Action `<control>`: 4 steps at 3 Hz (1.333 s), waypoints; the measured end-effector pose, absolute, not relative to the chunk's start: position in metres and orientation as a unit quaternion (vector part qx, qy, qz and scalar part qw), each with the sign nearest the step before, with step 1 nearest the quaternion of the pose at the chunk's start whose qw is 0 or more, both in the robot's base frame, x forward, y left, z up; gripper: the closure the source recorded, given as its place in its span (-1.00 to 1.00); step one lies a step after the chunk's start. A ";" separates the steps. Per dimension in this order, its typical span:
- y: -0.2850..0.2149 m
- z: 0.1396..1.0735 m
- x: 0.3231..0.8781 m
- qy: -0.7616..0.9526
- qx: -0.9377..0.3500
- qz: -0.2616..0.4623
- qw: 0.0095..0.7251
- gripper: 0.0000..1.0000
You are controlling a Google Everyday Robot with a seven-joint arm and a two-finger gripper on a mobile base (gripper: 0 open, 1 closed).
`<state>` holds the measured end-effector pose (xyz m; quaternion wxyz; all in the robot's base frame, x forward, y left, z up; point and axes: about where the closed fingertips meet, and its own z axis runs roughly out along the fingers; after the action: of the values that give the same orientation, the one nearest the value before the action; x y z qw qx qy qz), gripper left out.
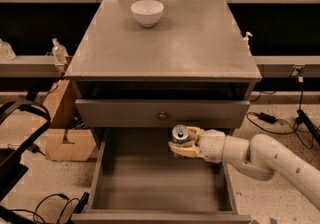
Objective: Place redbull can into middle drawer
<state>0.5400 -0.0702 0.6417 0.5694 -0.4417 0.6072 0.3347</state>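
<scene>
1. Tool position: the tool (pixel 178 143) reaches in from the right on the white arm (pixel 260 155). It sits over the far right part of the middle drawer (pixel 145 183), just below the upper drawer front (pixel 120 113).
2. Tool state: the tool is clenched on the redbull can (pixel 179 134), with one tan finger on the can's far side and one on its near side.
3. Can position: the can stands upright, silver top showing, inside the outline of the drawer box. Whether its base touches the plank floor cannot be told.
4. Middle drawer: pulled fully out toward the near side.
5. Upper drawer front: closed, with the brass knob (pixel 162 115) left of the can.
6. Table (pixel 180 48): a white bowl (pixel 147 12) rests at the far edge of the top, left of centre.
</scene>
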 end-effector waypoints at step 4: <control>-0.014 0.521 0.528 0.603 -0.464 0.378 0.528 1.00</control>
<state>0.5284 -0.0139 0.5212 0.5280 -0.4637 0.6029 0.3778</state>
